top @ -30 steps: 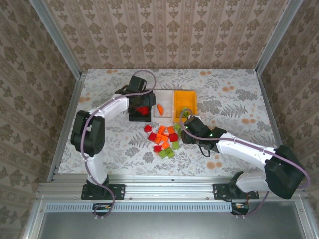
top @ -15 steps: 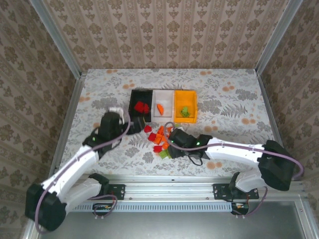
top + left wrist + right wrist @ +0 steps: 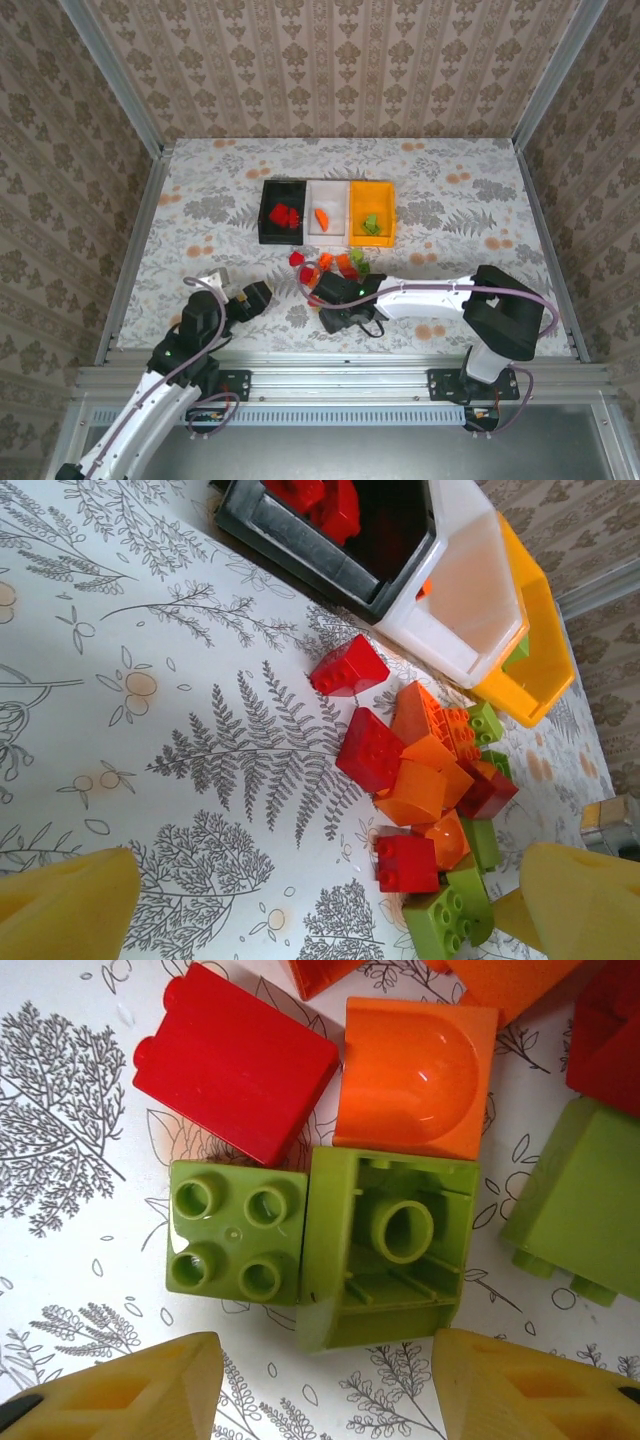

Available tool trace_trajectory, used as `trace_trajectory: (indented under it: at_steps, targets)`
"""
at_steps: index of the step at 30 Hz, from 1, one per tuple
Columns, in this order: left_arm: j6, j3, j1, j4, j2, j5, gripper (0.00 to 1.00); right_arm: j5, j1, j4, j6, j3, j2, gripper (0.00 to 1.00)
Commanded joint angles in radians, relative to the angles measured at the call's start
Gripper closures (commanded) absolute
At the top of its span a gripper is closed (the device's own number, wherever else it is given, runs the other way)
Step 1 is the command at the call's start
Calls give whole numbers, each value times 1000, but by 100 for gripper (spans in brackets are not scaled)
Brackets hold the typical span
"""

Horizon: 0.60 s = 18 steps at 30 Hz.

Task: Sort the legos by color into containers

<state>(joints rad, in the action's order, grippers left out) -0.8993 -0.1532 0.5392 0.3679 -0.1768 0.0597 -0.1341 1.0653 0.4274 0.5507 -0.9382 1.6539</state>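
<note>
The containers stand in a row at mid-table: black (image 3: 268, 212), white (image 3: 334, 200) and orange-yellow (image 3: 385, 205). Red legos (image 3: 285, 215) lie in the black one, an orange piece (image 3: 322, 216) in the white, a green one (image 3: 370, 223) in the orange-yellow. The loose pile of legos (image 3: 335, 264) lies just in front. My left gripper (image 3: 255, 297) is open near the front left, the pile (image 3: 430, 780) ahead of it. My right gripper (image 3: 330, 1390) is open low over the pile's near edge, with a studded green brick (image 3: 238, 1232) and an upturned green brick (image 3: 385, 1248) just beyond its tips.
Beside the green bricks lie a red brick (image 3: 235, 1060), an orange curved piece (image 3: 415, 1075) and another green one (image 3: 585, 1200). A lone red brick (image 3: 348, 667) sits between pile and black bin (image 3: 300, 550). Metal rails (image 3: 130, 250) edge the table.
My left arm has drawn back from the black bin to the near left of the table, jaws open. My right gripper has shifted left and nearer, onto the pile's near edge.
</note>
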Motion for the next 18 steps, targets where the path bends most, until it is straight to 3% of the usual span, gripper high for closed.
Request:
trace_trajectory:
  at_steps: [1,9,18]
  targets:
    - [-34,-1,1,65,8,-1,0,-34,5,63,18,-25,18,43]
    - [-36,16,1,-25,-74,14,0,-101,1,59,55,0,-15,44]
    - [-10,-11,1,-65,-164,24,0,-64,-33,0,34,-28,28,44]
